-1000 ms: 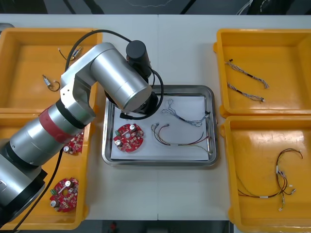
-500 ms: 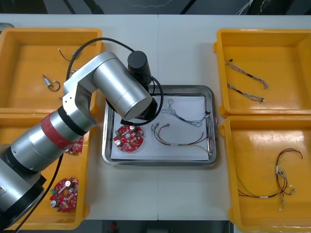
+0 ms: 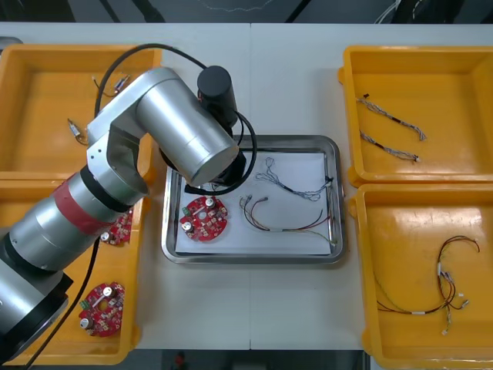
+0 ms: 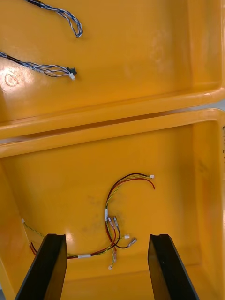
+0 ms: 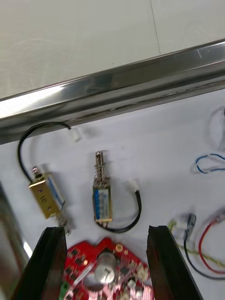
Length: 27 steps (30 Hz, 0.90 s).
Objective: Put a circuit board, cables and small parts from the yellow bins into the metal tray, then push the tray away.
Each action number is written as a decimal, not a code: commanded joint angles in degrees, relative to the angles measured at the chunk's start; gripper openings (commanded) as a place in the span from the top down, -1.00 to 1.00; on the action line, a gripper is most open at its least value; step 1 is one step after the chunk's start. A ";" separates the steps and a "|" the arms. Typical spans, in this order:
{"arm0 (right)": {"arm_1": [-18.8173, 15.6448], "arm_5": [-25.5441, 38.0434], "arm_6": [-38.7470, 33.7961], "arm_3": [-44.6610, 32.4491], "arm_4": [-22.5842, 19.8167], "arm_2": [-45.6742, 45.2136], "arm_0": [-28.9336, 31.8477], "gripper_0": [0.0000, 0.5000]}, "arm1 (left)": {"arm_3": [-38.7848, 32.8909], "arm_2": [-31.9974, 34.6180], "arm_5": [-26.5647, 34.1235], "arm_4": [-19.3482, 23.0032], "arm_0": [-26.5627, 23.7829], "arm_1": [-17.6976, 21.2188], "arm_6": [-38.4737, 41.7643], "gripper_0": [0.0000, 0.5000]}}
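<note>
The metal tray (image 3: 293,141) at table centre already holds a board, cables and parts, so I judge loading done and the push away next. That calls for setting my fingers against its 6 o'clock rim. My left arm (image 3: 177,131) reaches in from 8 o'clock, with the left gripper (image 5: 105,234) wide open and empty over the tray's 10 o'clock corner. The red circuit board (image 3: 204,218) lies at the tray's 8 o'clock, the cables (image 3: 293,185) toward 3, and two small metal parts (image 5: 102,201) just beyond my fingertips. My right gripper (image 4: 107,243) hovers open and empty over the near right yellow bin (image 4: 197,187).
</note>
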 commanded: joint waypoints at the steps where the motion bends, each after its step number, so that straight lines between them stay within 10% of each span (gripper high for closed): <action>1: 0.94 0.17 -1.93 -1.89 0.58 1.24 0.43 -1.00 | -9.18 7.33 6.87 4.26 0.49 3.80 5.52 -1.00; 27: 0.94 0.17 -3.43 -6.20 -1.53 2.55 0.70 -1.00 | -25.44 41.43 13.33 29.31 14.73 26.83 -9.42 -1.00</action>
